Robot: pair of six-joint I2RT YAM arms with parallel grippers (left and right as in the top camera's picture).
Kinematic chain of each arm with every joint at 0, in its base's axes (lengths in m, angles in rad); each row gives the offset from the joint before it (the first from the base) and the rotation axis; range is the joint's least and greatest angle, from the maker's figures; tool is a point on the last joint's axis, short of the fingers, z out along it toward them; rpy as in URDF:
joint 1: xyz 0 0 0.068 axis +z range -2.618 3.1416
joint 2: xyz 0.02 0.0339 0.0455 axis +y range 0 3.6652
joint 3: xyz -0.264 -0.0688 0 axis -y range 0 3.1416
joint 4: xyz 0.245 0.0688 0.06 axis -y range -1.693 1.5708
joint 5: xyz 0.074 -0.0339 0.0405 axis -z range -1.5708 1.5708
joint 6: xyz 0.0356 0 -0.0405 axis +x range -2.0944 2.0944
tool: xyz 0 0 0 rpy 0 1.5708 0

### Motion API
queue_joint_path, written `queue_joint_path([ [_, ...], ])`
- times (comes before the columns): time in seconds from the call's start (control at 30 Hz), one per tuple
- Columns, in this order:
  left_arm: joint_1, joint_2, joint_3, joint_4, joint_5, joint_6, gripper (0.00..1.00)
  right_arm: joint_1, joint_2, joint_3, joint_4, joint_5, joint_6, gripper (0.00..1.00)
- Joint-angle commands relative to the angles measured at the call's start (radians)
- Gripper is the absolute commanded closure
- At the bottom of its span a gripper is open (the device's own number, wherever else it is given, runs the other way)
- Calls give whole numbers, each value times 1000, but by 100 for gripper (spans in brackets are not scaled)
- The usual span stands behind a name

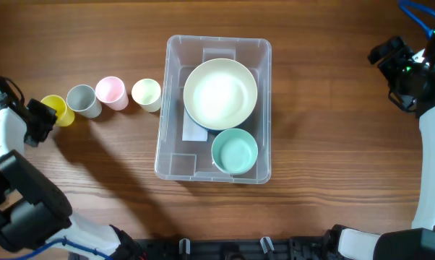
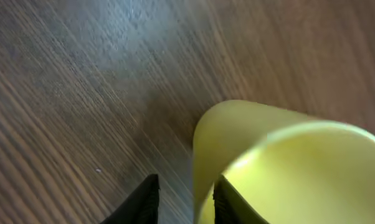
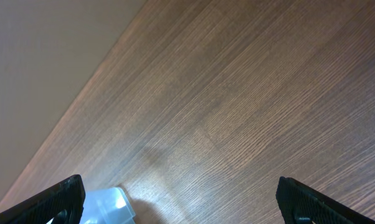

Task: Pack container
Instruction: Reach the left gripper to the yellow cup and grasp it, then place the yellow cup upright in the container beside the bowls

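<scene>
Four cups stand in a row on the bench (image 1: 333, 144), left of the container (image 1: 175, 165): yellow (image 1: 57, 108), grey (image 1: 82, 100), pink (image 1: 110, 92) and cream (image 1: 147, 94), each just beside the next. One container sits at the middle of the bench, clear-walled, with a white label (image 1: 194, 132) showing on its base. Two bowls lie inside it: a big white one (image 1: 220, 94) toward the far end and a small teal one (image 1: 235, 150) at the near right corner, their rims touching or nearly so.

Of the two end effectors, the left (image 1: 45, 115) is at the yellow cup. In its wrist view its fingers straddle the cup's wall – one outside, one inside – and a gap of bare bench shows between the outer finger (image 2: 145, 200) and the wall, so it is open, not gripping. The right end effector (image 1: 391, 61) hangs at the far right, well apart from the container. Its fingers are spread wide with nothing between them, and one clear corner of the container (image 3: 106, 202) shows at the bottom left of its view.
</scene>
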Motion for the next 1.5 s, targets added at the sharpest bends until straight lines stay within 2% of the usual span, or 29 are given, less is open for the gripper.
queue_joint_path([
  [0.0,5,14,6,-8,1,13,96,2,10,8,2,-5,7,0],
  [0.1,16,-41,22,-42,-8,12,96,2,10,8,2,-5,7,1],
  [0.33,7,-303,218,-326,-70,-22,96,2,10,8,2,-5,7,0],
  [0.43,-111,-455,245,-395,22,10,96,2,10,8,2,-5,7,0],
  [0.57,-407,-536,245,-483,79,53,96,2,10,8,3,-5,7,0],
  [0.77,-819,-477,193,-525,23,63,96,2,10,8,3,-5,7,0],
  [0.93,-993,-372,104,-504,-7,53,96,2,10,8,2,-5,7,0],
  [1.1,-1060,-260,6,-446,-2,34,96,2,10,8,2,-5,7,0],
  [1.3,-1072,-165,-61,-363,-22,27,95,2,10,8,2,-5,7,0],
  [1.43,-1072,-145,-60,-356,-22,26,85,2,10,8,2,-5,7,0],
  [1.47,-1071,-152,-51,-361,-22,26,80,2,10,8,3,-5,7,1],
])
